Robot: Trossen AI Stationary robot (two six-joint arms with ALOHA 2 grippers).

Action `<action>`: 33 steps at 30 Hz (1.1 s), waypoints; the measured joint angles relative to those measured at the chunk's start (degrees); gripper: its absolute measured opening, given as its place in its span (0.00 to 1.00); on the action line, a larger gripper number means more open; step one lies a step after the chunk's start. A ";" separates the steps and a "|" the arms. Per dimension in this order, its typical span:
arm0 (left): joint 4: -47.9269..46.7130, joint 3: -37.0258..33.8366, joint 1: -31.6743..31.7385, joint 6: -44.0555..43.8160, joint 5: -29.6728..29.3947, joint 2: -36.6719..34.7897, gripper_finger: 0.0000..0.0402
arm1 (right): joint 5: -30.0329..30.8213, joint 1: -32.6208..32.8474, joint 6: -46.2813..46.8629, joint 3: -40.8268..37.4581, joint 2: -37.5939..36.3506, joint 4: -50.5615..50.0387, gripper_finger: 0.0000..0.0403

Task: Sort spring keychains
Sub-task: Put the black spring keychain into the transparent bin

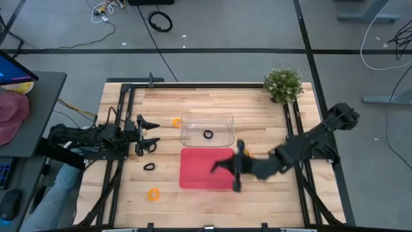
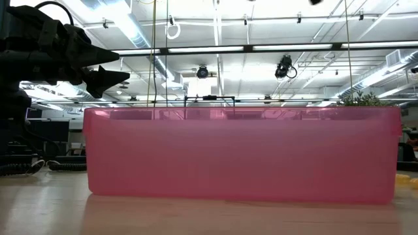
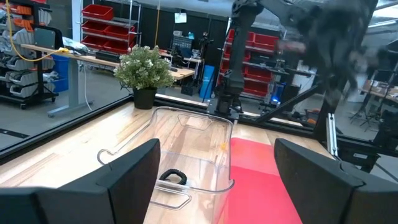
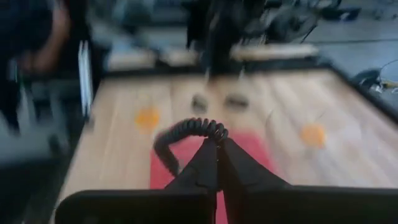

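**Black coil pinched over red tray**

Black spring keychain (image 4: 189, 134) hangs from the right claw (image 4: 216, 146), jaws shut on its coil, above the red tray (image 1: 193, 171). Light, springy, likely to swing; grip on the coil body looks best. Another black one (image 1: 208, 134) sits in the clear bin (image 1: 222, 119); orange ones (image 1: 153, 194) lie on the counter (image 1: 257, 106). Left claw (image 1: 156, 133) spread wide, empty, beside the bin.

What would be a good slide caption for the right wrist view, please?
Right gripper shut on a black spring keychain, held above the red tray.
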 joint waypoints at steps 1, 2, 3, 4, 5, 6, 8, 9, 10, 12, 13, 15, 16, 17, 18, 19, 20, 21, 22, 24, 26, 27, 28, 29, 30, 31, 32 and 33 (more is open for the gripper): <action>0.02 0.00 0.00 0.00 0.00 0.02 0.80 | -1.71 -1.87 -1.02 0.06 -0.53 2.21 0.00; 0.02 -0.01 0.00 0.00 0.00 0.02 0.80 | -2.88 -3.64 -2.40 0.07 -0.87 4.00 0.00; 0.00 0.02 0.00 0.00 0.00 0.02 0.80 | -3.48 -5.17 -3.55 0.08 -1.07 5.26 0.00; 0.00 0.01 0.00 0.00 0.00 0.02 0.80 | -3.62 -6.55 -4.23 0.06 -1.21 5.83 0.00; 0.02 0.00 0.00 0.00 0.00 0.02 0.80 | -3.70 -7.89 -4.25 0.06 -1.24 6.19 0.01; 0.02 -0.01 0.00 -0.01 0.00 0.02 0.80 | -3.75 -9.09 -4.17 0.06 -1.24 6.40 0.01; 0.03 -0.01 0.00 0.00 0.00 0.02 0.80 | -3.77 -11.46 -4.02 0.06 -0.93 6.51 0.01; 0.04 -0.01 0.00 0.00 0.00 0.02 0.80 | -4.26 -12.63 -4.25 0.06 -0.73 6.49 0.01; 0.02 0.01 0.00 0.00 0.00 0.02 0.80 | -5.09 -13.65 -4.37 0.06 -0.65 5.63 0.01; 0.02 -0.01 0.00 0.00 0.00 0.02 0.80 | -6.89 -15.44 -4.28 0.04 -0.62 5.14 0.01; 0.02 -0.01 0.00 0.00 0.00 0.02 0.80 | -7.22 -16.01 -4.40 0.04 -0.62 5.20 0.01; 0.03 -0.01 0.00 0.00 0.00 0.02 0.80 | -7.56 -16.74 -5.38 0.04 -0.64 4.98 0.01; 0.02 0.00 0.00 0.00 0.00 0.02 0.80 | -7.61 -17.08 -5.98 0.04 -0.62 4.88 0.01; 0.02 -0.01 0.00 0.00 0.00 0.02 0.80 | -7.68 -17.42 -6.45 0.04 -0.62 4.93 0.01; 0.03 -0.01 0.00 0.00 0.00 0.02 0.80 | -7.72 -17.78 -6.77 0.04 -0.62 5.05 0.02; 0.02 -0.01 0.00 0.00 0.00 0.02 0.80 | -7.75 -18.20 -6.98 0.04 -0.63 5.07 0.02; 0.03 0.00 0.00 0.00 0.00 0.02 0.80 | -7.75 -18.62 -7.24 0.04 -0.62 5.01 0.02; 0.02 -0.01 0.00 0.00 0.00 0.02 0.80 | -7.86 -18.99 -7.43 0.04 -0.64 4.98 0.02; 0.02 0.00 0.00 -0.01 0.00 0.02 0.80 | -8.25 -19.41 -7.73 0.04 -0.62 5.00 0.02; 0.03 -0.01 0.00 0.00 0.00 0.02 0.80 | -8.63 -20.01 -8.55 0.04 -0.63 4.98 0.02; 0.03 -0.01 0.00 0.00 0.00 0.02 0.80 | -8.76 -20.58 -9.78 0.04 -0.62 4.96 0.02; 0.02 -0.01 0.00 0.00 0.00 0.02 0.80 | -9.24 -20.91 -10.24 0.04 -0.63 4.96 0.02; 0.03 0.00 0.00 0.00 0.00 0.02 0.80 | -10.25 -21.34 -10.40 0.04 -0.62 4.96 0.02; 0.04 -0.01 0.00 0.00 0.00 0.02 0.80 | -11.70 -21.77 -10.39 0.04 -0.63 4.96 0.02; 0.02 -0.01 0.00 0.00 0.00 0.02 0.80 | -13.17 -22.17 -10.43 0.04 -0.62 4.96 0.02; 0.02 -0.01 0.00 0.00 0.00 0.02 0.80 | -14.22 -22.57 -10.56 0.04 -0.62 4.98 0.02; 0.02 -0.01 0.00 0.00 0.00 0.02 0.80 | -14.26 -22.83 -10.78 0.04 -0.62 4.98 0.02; 0.02 -0.01 0.00 0.00 0.00 0.02 0.80 | -14.28 -23.12 -11.18 0.04 -0.62 4.98 0.02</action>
